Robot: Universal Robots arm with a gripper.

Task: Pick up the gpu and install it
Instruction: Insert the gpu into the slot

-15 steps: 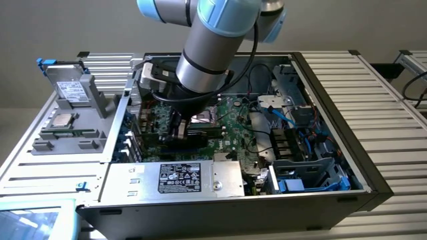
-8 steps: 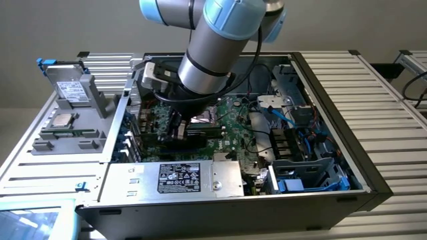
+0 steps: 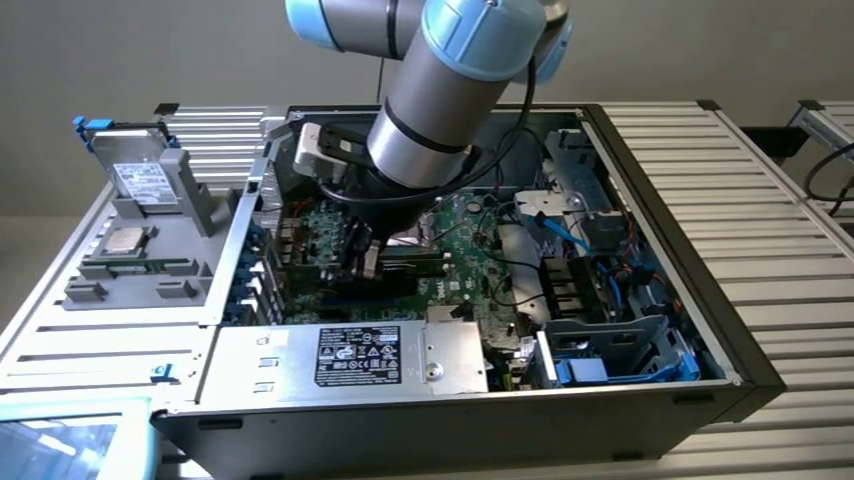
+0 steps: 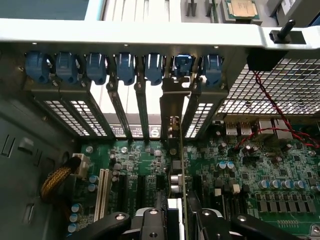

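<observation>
Across the exterior view's left sat the blue slot latches (image 4: 125, 67); at centre the gripper (image 3: 367, 262) pinched the gpu (image 4: 176, 165) edge-on over the motherboard (image 4: 250, 175) — any tilt risked missing its slot — bracket catching

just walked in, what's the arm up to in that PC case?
The arm has its gripper down inside the open computer case, over the motherboard. It holds the gpu on edge between its fingers, with the card's metal bracket standing at the rear slot openings, below the row of blue retention clips. Whether the card is fully seated can't be told.
</observation>
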